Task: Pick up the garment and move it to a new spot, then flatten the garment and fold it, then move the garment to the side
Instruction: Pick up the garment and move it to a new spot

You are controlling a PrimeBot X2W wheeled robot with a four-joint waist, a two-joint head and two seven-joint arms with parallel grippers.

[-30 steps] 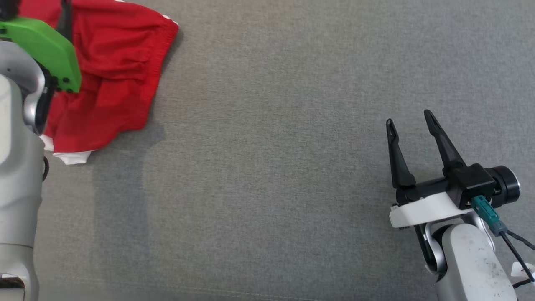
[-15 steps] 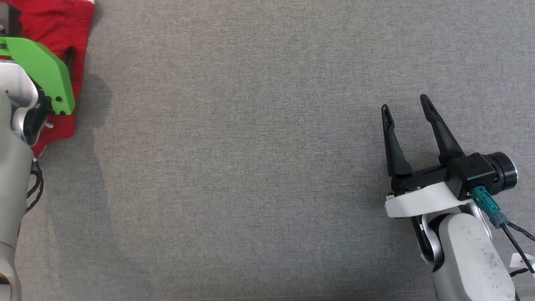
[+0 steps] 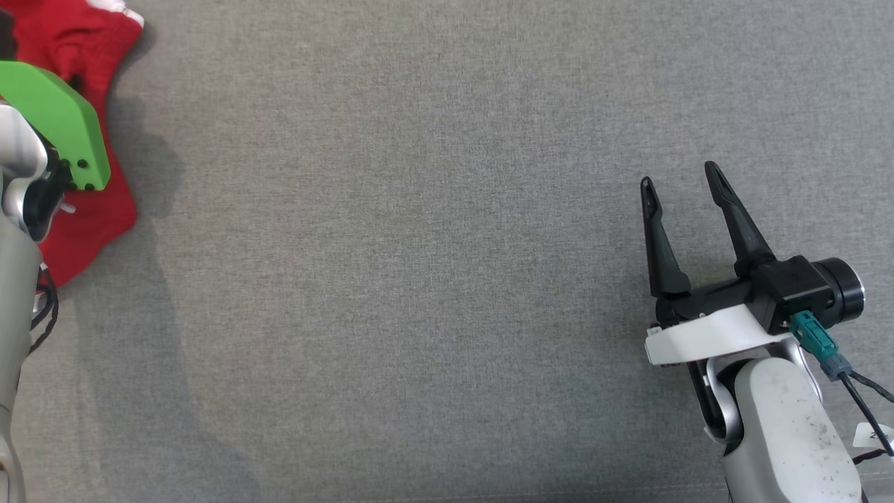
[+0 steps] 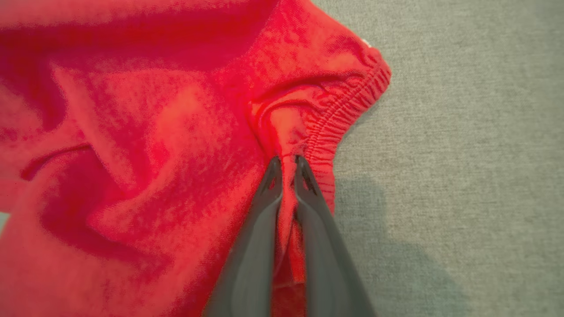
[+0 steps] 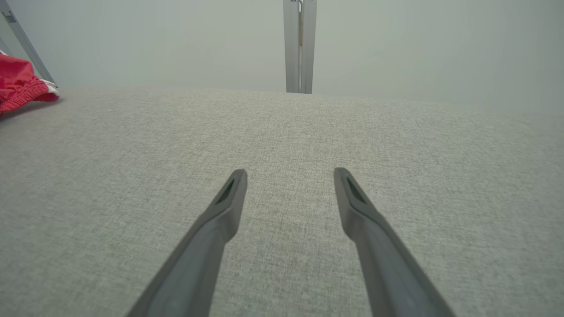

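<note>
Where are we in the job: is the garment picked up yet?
Done: the left tool is shut on the red garment beside its elastic hem. In hand: the pickup; the cloth lies bunched at the far left of the grey surface. Left: moving, flattening, folding, setting aside. The right tool hangs open, empty.

Garment (image 4: 154, 132) red, trim (image 5: 52, 92) white; table cover (image 3: 419, 279) grey.

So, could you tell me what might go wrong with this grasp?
The left end effector pinches only a thin fold at the edge of the garment; it may slip out on lifting. The right end effector sits open and far off, so the cloth would likely hang bunched.
</note>
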